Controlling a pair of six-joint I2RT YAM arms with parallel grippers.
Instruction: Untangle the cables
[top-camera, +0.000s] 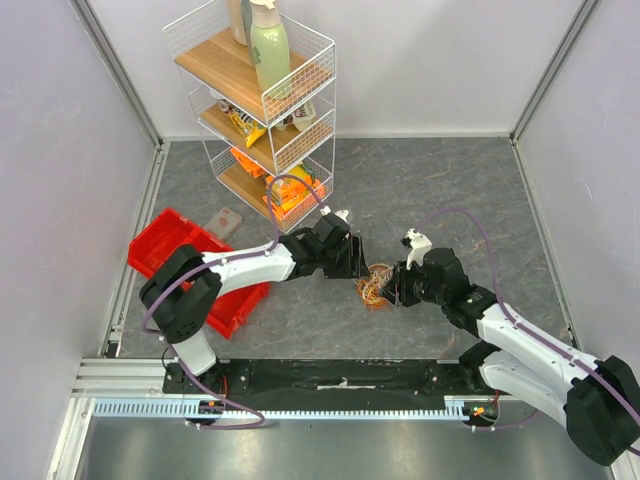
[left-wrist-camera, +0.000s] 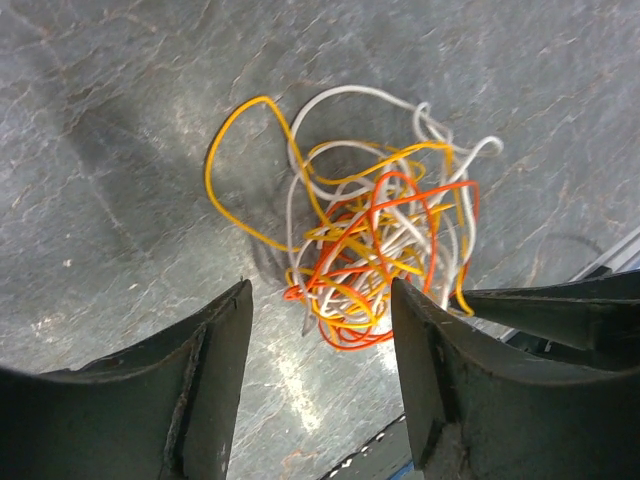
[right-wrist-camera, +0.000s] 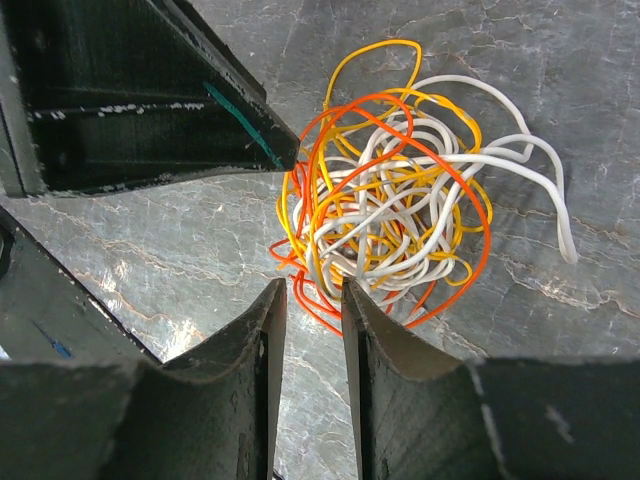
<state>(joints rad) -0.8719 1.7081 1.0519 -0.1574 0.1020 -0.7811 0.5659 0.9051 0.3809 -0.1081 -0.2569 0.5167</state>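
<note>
Tangle of thin orange, yellow and white cables (right-wrist-camera: 390, 210) sits flanked, seemingly for pulling apart: left gripper (left-wrist-camera: 322, 290) gaping empty, right gripper (right-wrist-camera: 312, 288) narrowly parted, clasping no strand

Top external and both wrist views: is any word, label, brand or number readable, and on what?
No text can be read.
Snack packets in the wire rack: printing too small and blurred.
Bottle on the top shelf: no label readable.
Wrist views: cables and table carry no writing.
</note>
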